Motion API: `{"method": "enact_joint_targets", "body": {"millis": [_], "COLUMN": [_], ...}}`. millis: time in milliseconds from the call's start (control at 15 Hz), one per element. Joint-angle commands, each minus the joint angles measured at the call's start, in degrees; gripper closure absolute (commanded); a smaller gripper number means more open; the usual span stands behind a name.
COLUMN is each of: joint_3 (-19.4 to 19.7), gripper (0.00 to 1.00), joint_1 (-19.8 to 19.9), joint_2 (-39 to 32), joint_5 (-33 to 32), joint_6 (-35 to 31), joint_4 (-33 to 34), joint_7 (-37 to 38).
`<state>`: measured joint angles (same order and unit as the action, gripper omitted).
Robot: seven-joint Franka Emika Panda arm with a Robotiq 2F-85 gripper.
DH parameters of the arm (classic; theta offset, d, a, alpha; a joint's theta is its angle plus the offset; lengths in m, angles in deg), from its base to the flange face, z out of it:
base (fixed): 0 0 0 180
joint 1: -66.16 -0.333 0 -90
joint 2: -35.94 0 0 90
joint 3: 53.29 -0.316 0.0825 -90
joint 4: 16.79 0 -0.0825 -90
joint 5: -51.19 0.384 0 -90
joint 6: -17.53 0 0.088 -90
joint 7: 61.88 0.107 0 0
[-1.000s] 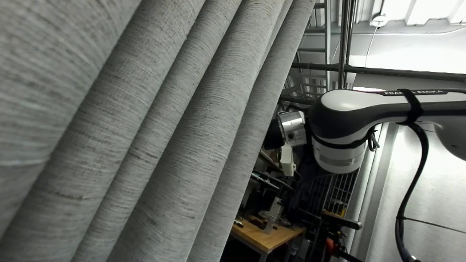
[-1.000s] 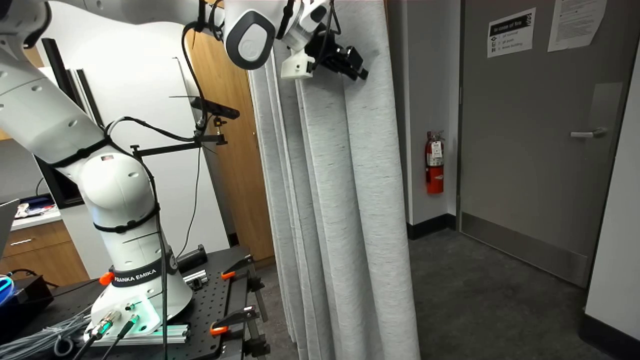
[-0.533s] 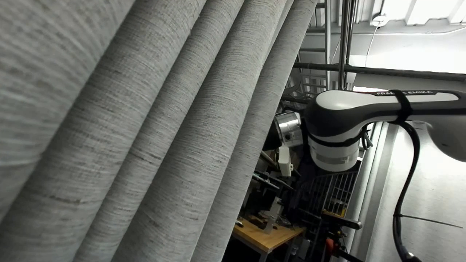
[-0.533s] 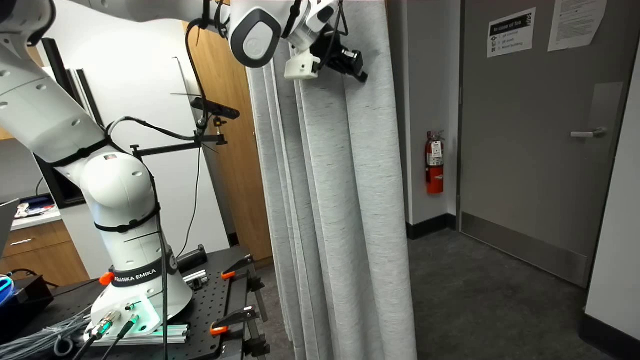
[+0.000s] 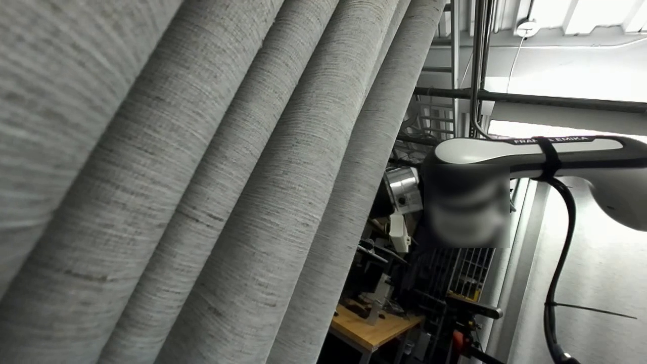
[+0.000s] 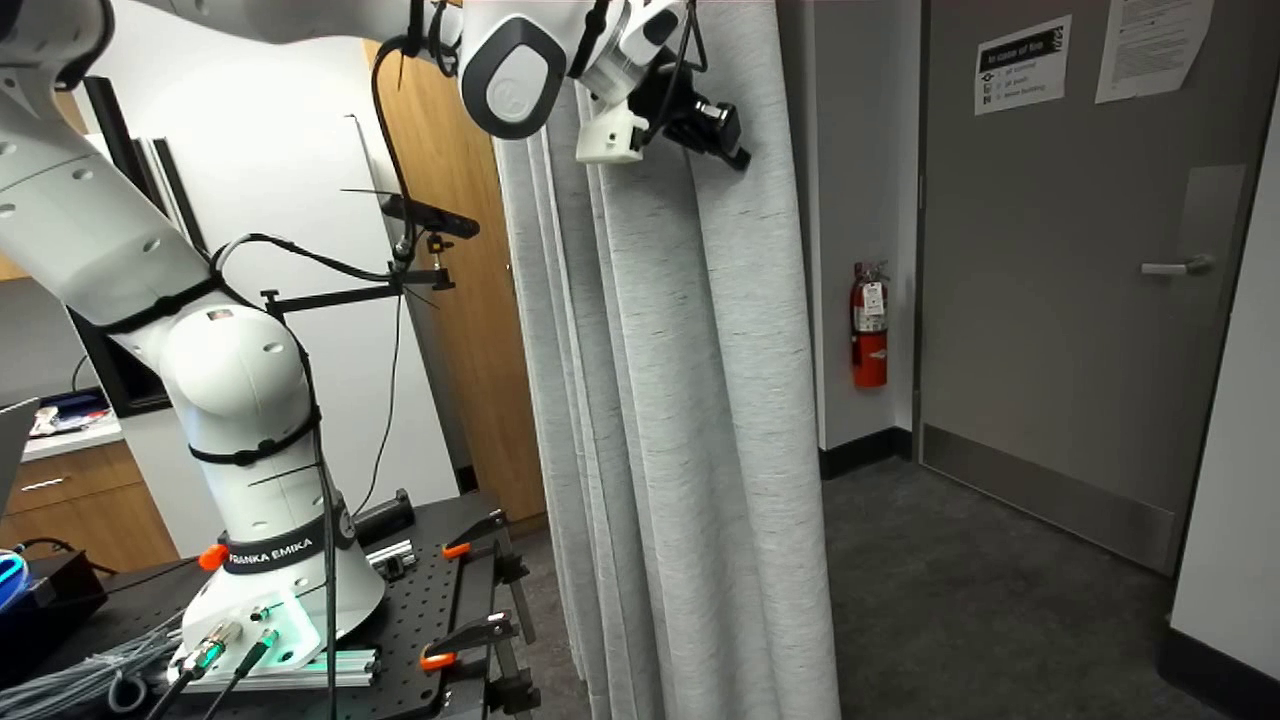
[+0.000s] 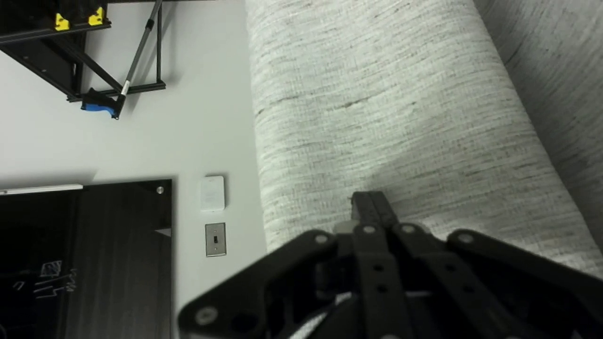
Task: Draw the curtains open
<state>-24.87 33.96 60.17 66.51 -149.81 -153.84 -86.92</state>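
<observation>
Grey flecked fabric curtain (image 6: 670,400) was found hanging in deep lengthwise folds; in an exterior view it stood between a brown wood-grain panel (image 6: 480,350) and a grey, lever-handled door (image 6: 1060,300). The black two-fingered hand (image 7: 375,207) was clenched, its fingers together, side by side; whether cloth was caught between them could not be told. In the wrist view the fingertips stood before the curtain's face; contact could not be confirmed. The curtain's edge ran beside a white wall (image 7: 202,136) bearing a metal switch plate (image 7: 215,239). A white, black-strapped, jointed robot arm (image 6: 235,380), mounted on a black perforated tabletop (image 6: 420,570), carried the hand. A red cylindrical fire extinguisher (image 6: 869,340) was near the door.
</observation>
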Motion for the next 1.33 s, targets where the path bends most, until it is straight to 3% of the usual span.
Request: {"method": "enact_joint_targets", "body": {"millis": [0,533,733,1000,1267], "joint_3": [1.7,2.9,2.5,-0.9,-6.6], "gripper": [1.0,1.0,1.0,1.0,1.0], "joint_1": [-0.1,0.0,-2.6,-7.4,-12.0], "joint_2": [0.6,1.0,0.4,-1.7,-4.3], "joint_5": [0.0,-0.2,0.7,0.3,-1.6], "joint_6": [0.1,0.3,0.2,0.5,1.4], "joint_4": [-0.5,-1.0,0.5,4.0,8.2], "joint_7": [-1.5,-0.7,-1.0,-0.7,-0.9]}}
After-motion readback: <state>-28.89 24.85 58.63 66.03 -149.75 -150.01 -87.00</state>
